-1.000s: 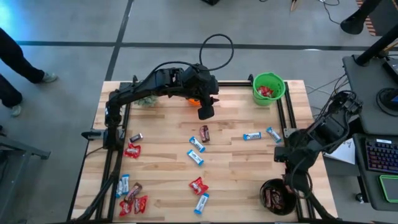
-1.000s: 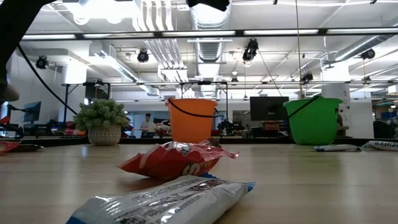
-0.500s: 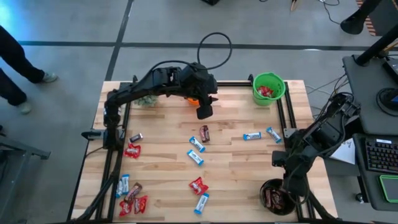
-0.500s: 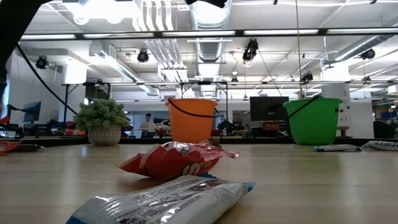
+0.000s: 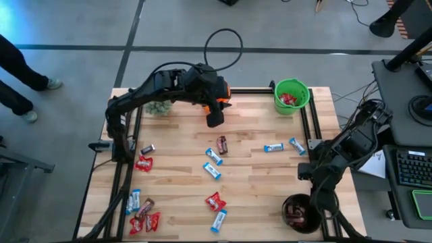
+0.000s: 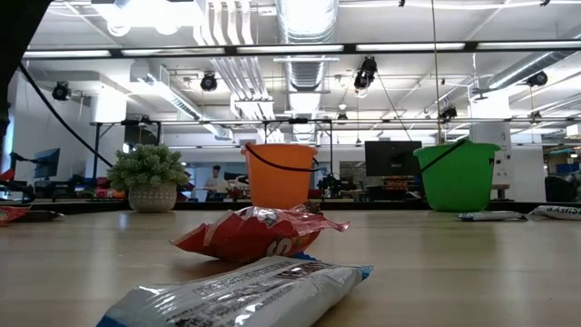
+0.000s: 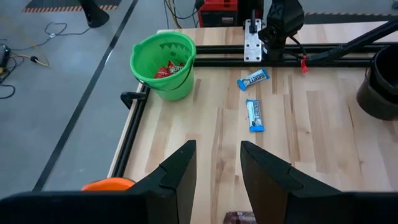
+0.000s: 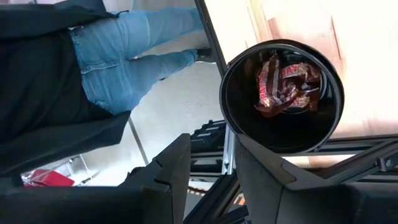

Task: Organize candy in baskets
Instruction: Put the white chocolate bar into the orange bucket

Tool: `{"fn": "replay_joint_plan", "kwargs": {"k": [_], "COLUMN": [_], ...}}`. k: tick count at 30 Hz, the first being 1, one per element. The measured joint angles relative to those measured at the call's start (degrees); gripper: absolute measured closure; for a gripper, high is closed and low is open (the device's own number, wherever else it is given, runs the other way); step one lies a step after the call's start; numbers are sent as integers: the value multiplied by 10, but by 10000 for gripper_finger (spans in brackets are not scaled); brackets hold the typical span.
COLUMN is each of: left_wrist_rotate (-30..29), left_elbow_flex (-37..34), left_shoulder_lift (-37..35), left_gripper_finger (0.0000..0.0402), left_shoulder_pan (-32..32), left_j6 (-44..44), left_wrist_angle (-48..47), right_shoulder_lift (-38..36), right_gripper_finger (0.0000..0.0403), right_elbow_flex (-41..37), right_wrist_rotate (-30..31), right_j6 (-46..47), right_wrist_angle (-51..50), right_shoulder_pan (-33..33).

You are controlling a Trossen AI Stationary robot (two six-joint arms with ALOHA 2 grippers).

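Several wrapped candy bars lie scattered on the wooden table: a brown one (image 5: 221,144), blue ones (image 5: 212,171), red ones (image 5: 215,201) and a heap at the near left (image 5: 142,214). The green basket (image 5: 291,96) at the far right holds red candy. The orange basket (image 5: 225,88) is mostly hidden under my left arm. The black basket (image 8: 281,94) at the near right holds brown candy. My left gripper (image 5: 214,120) hangs open above the table beside the orange basket, with nothing between its fingers (image 7: 181,163). My right gripper (image 8: 211,149) stands open over the black basket, with nothing in it.
A small potted plant (image 5: 158,108) stands at the far left by the arm's frame. Black rails (image 5: 307,128) run along the table's sides. Two blue bars (image 7: 254,115) lie near the green basket. A person in jeans (image 8: 124,56) stands beyond the near right corner.
My left gripper has risen and drawn back toward the table's far left, away from the brown bar, and has left the top of the low view. The candy on the table has not moved.
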Motion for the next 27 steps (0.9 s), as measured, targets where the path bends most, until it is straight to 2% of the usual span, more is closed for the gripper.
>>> {"fn": "replay_joint_plan", "kwargs": {"k": [4,9,14,21,27], "left_wrist_rotate": [0,0,1,-1,-31], "left_elbow_flex": [0,0,0,0,-5], "left_shoulder_lift": [-10,-12,-12,-12,-12], "left_gripper_finger": [294,294,287,237,193], "left_shoulder_pan": [0,0,0,0,0], "left_j6": [-6,-27,-60,-106,-222], "left_wrist_angle": [-45,-128,-139,-143,-144], "right_shoulder_lift": [-3,-3,-3,-4,-4], "right_gripper_finger": [286,276,255,222,206], "right_elbow_flex": [0,0,0,0,0], "right_wrist_rotate": [20,123,191,214,269], "right_j6": [-22,-84,-130,-182,-195], "right_wrist_angle": [0,0,0,0,0], "right_shoulder_pan": [0,-10,-37,-57,-74]}}
